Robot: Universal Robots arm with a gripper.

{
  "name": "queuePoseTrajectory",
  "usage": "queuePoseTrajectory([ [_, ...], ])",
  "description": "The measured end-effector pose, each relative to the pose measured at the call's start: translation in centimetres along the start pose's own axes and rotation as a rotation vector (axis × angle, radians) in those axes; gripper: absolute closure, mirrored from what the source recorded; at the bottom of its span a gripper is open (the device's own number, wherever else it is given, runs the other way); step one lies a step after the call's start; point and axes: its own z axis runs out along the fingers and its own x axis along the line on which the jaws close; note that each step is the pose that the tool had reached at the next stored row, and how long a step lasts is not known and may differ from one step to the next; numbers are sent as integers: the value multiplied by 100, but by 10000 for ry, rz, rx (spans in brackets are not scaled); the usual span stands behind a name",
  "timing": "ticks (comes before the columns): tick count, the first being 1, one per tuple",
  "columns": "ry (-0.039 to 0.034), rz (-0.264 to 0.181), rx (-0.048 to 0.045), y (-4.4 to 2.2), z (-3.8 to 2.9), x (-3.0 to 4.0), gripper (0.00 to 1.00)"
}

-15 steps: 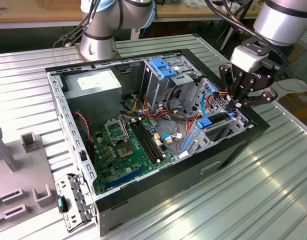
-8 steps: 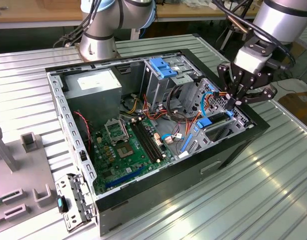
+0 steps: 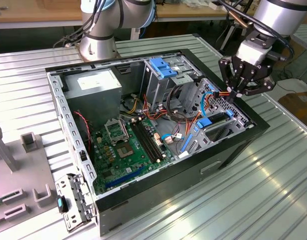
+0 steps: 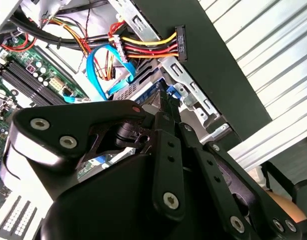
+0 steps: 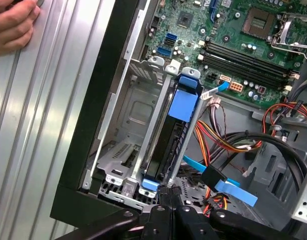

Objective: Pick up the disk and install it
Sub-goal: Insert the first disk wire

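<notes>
Clear of the disk's (image 5: 167, 142) end w/ my end effector (image 3: 238, 94), fingers pressed together. Disk stands edge-on in PC case's (image 3: 158, 196) drive bay (image 5: 136, 112).

Legible text and markings: none can be read.
The white label (image 3: 93, 82) on the grey power-supply box (image 3: 102, 102) carries print too fine to make out; the green motherboard (image 3: 117, 159) (image 5: 233, 30) bears small white component markings, seen in the exterior view and the first wrist view, and these are equally unreadable.

The disk (image 5: 167, 142) was black with bright blue rails. The motherboard (image 3: 124, 152) was green. The gripper (image 3: 238, 94) looked black.
</notes>
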Motion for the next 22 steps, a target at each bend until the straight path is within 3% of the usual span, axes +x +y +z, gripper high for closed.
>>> queuePoseTrajectory([
  [15,-1,-69,17,-1,0,-1,88],
  [19,-57,-1029,93,-2,0,-1,88],
  [22,9,-1204,291,-5,1,1,88],
])
